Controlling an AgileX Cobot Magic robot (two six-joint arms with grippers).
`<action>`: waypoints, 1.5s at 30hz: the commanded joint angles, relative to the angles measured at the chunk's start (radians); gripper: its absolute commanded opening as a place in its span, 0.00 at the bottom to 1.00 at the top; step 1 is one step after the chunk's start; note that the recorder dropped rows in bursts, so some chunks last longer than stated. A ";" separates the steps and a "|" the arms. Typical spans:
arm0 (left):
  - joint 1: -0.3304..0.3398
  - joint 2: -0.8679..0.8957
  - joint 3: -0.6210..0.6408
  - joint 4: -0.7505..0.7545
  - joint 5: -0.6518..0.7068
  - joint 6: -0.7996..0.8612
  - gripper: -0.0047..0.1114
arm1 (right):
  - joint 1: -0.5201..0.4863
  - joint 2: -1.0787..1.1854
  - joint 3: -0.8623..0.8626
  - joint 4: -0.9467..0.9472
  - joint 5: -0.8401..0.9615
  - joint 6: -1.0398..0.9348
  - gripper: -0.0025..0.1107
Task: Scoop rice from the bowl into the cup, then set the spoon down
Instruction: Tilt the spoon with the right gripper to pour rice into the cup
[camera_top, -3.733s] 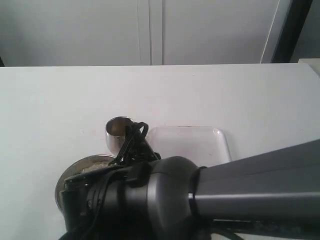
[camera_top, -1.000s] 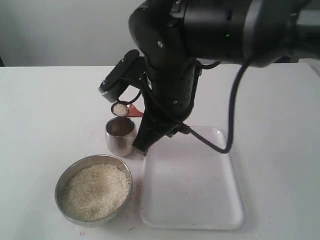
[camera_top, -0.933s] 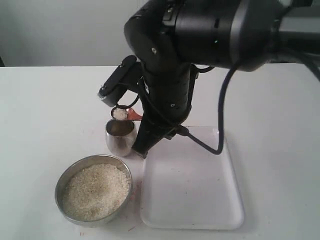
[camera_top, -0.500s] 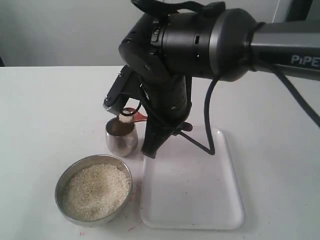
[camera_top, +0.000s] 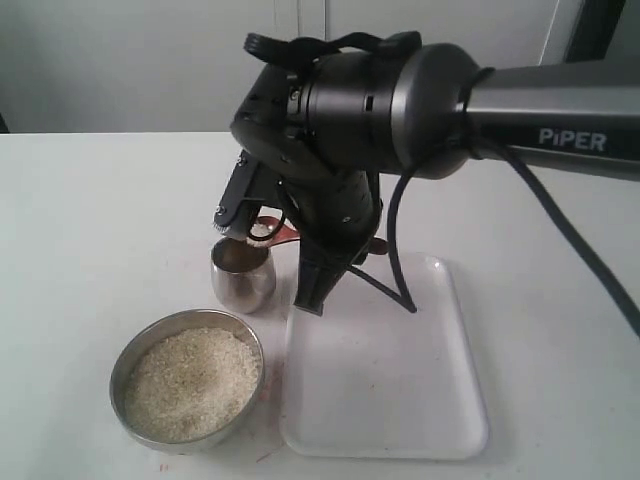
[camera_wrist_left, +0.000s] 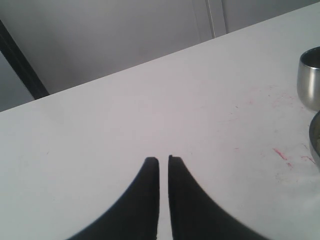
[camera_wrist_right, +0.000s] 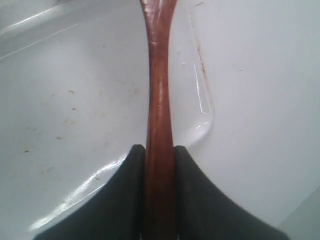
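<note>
In the exterior view my right gripper is shut on the handle of the dark reddish-brown spoon, just above the small steel cup. The scoop is tipped down over the cup's mouth and mostly in view, with rice showing in it. The right wrist view shows the spoon handle clamped between the right gripper's jaws. The wide steel bowl holds the off-white rice, in front of the cup. My left gripper is slightly open and empty, over bare table, with the cup off to one side.
A white plastic tray lies right of the bowl and cup, under the right arm; the right wrist view shows its corner. The bowl's rim just enters the left wrist view. Faint red marks dot the table.
The right arm has come up out of the bowl and carried the rice-filled spoon over the cup. Its wrist has rolled, tipping the scoop so the rice goes into the cup.
</note>
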 joint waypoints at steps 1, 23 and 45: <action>-0.003 0.001 -0.006 -0.011 -0.006 -0.001 0.16 | 0.009 -0.004 -0.006 -0.028 -0.011 -0.022 0.02; -0.003 0.001 -0.006 -0.011 -0.006 -0.001 0.16 | 0.052 0.007 -0.006 -0.182 0.036 -0.047 0.02; -0.003 0.001 -0.006 -0.011 -0.006 -0.001 0.16 | 0.060 0.007 -0.006 -0.219 0.026 -0.123 0.02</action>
